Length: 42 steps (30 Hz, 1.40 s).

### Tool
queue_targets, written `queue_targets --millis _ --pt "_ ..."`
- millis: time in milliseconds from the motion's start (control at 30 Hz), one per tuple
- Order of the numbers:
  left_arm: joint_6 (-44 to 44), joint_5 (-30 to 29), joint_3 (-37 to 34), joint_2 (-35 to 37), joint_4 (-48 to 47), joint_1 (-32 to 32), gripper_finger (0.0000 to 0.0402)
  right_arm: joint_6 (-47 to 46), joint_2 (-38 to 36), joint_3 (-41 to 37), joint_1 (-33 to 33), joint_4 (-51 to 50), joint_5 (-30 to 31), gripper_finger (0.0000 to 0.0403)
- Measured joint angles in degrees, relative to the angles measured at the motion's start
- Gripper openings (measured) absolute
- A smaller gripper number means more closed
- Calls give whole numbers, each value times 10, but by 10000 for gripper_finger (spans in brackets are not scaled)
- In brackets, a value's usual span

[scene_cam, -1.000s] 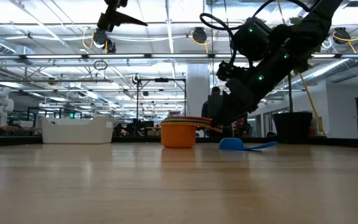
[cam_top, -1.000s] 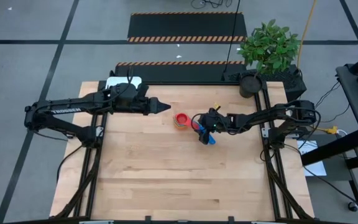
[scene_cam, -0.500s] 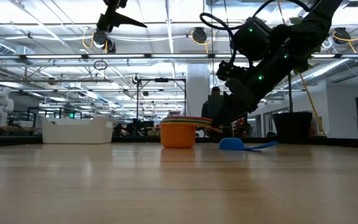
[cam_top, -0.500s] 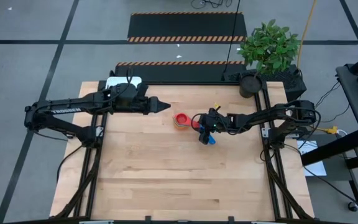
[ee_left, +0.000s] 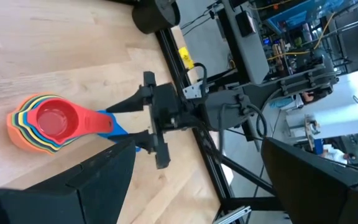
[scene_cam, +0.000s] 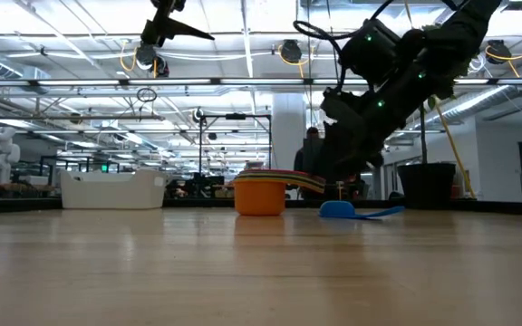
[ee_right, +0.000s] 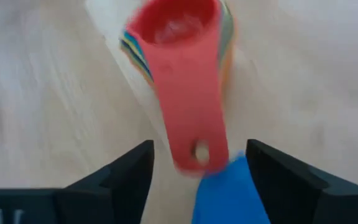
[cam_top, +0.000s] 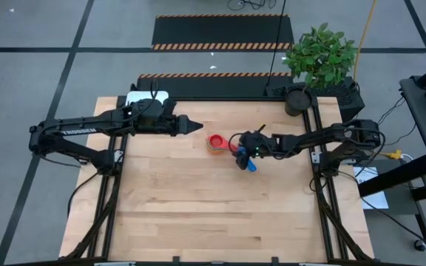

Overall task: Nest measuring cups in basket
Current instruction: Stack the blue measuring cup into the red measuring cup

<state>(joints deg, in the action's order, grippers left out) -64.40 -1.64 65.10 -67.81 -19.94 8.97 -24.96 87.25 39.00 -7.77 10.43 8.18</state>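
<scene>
A nested stack of measuring cups, red on top and orange at the bottom, stands on the table's far middle, handles toward the right. It also shows in the low view. A blue cup lies on the wood just to its right and nearer. My right gripper is open. Its fingers stand on either side of the red handle's free end, above the blue cup, touching nothing. My left gripper is open and empty, high above the table, left of the stack. The white basket stands at the far left corner.
A potted plant stands past the table's far right corner. Bare wood fills the whole near half of the table. A person stands in the room behind the table.
My right gripper has risen a little beside the stack's handles. The stack and the blue cup have stayed where they were.
</scene>
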Motion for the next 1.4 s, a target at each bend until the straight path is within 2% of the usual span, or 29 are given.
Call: queue_targets --millis 133,433,700,833,1067,1233,1400 --pt "13 0 0 0 0 0 351 -133 -31 0 0 -49 -30 260" --pt "72 0 0 0 -1 0 351 -304 -108 0 2 -155 -161 259" --pt "132 15 0 0 -23 0 351 -474 -189 -1 23 -267 -171 258" --pt "146 29 0 0 -41 -1 351 -543 -212 -1 47 -296 -136 258" --pt "200 52 0 0 -69 -12 351 -654 -220 -1 103 -285 -69 258" --pt "225 52 0 0 -105 -20 351 -723 -214 -3 136 -289 10 258" --pt "237 53 0 0 -133 -27 351 -771 -214 -30 144 -248 54 258"
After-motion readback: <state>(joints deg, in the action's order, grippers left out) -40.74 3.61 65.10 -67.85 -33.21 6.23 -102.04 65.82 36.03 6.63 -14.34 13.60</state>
